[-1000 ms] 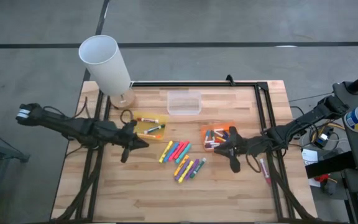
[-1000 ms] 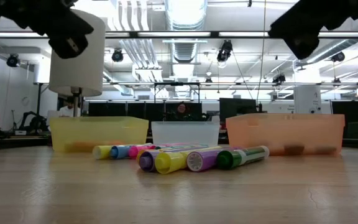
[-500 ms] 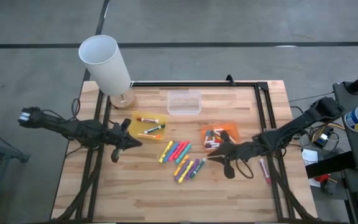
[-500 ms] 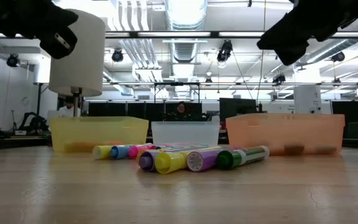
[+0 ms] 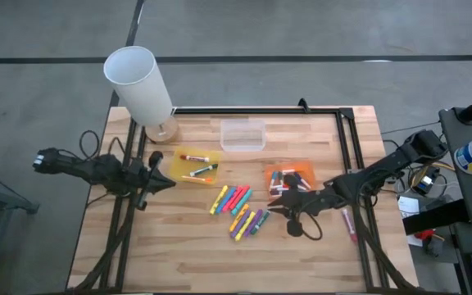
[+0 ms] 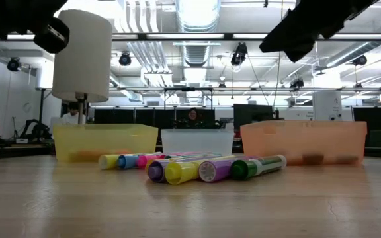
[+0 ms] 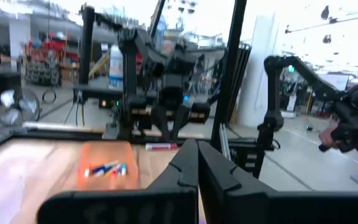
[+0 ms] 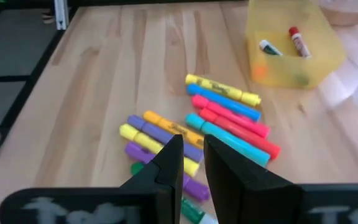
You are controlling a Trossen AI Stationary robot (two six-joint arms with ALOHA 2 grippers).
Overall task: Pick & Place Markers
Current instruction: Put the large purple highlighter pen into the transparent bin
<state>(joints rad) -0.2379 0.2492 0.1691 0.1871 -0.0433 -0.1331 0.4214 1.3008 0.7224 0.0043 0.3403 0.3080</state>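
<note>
Mid-table: markers (image 5: 240,210) lie loose in a pile. Right tool (image 5: 278,205) hovers just beside them, fingers slightly parted, empty. Left tool (image 5: 168,182), shut and empty, sits beside yellow tray (image 5: 197,166); orange tray (image 5: 288,179) behind the pile.

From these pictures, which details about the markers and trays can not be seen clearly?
- Low view: contents of the yellow tray and orange tray are only dim smudges behind their walls.
- High view: markers in the orange tray are too small to count; the right gripper overlaps its near edge.
- Left wrist view: the fingers hide the table below.
</note>
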